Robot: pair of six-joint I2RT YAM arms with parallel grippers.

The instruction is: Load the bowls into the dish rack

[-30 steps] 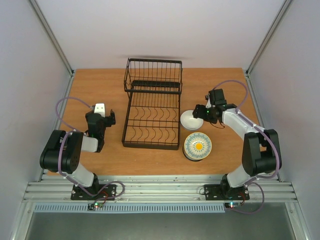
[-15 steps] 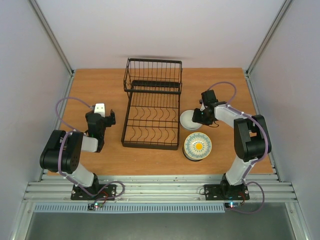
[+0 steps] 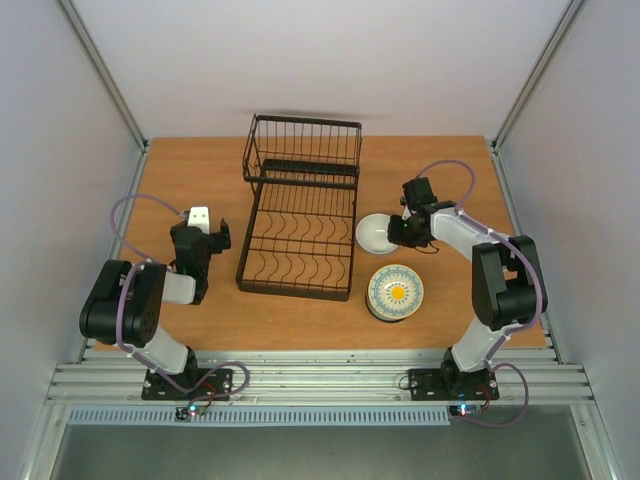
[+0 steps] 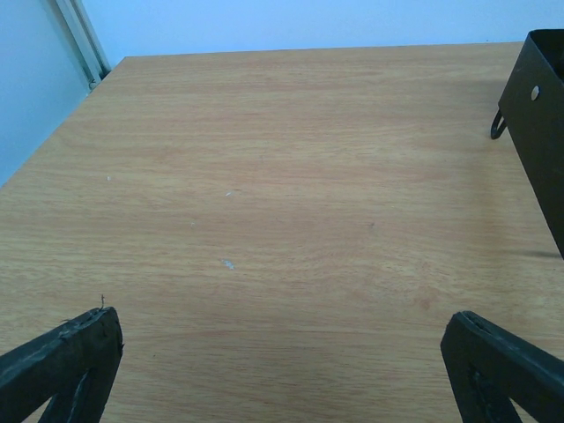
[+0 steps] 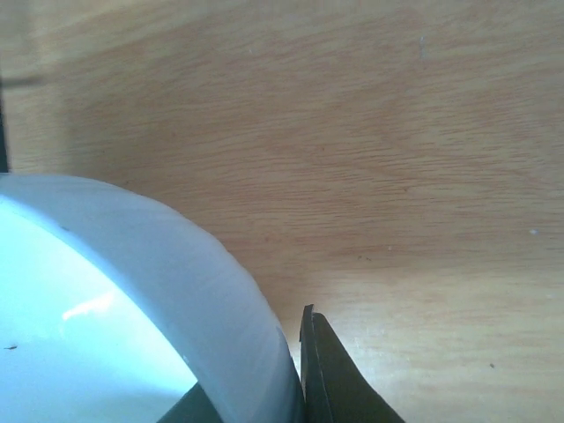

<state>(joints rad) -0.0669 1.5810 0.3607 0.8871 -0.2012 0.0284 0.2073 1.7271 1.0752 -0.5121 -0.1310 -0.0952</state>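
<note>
Pinching the white bowl (image 3: 375, 232) by its rim, the right fingers (image 5: 330, 379) hold it just right of the dish rack (image 3: 305, 178); the left fingers (image 4: 62, 361), spread apart, sit beyond the rack's opposite side.

Bright, even light; faint shadow behind the dish rack (image 3: 300, 215). The close white bowl (image 5: 176, 264) is blurred, glare lower left.

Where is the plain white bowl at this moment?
In the top view, the white bowl lies just right of the dish rack, beyond the yellow-centred bowl, with its right rim in the right claw.
</note>
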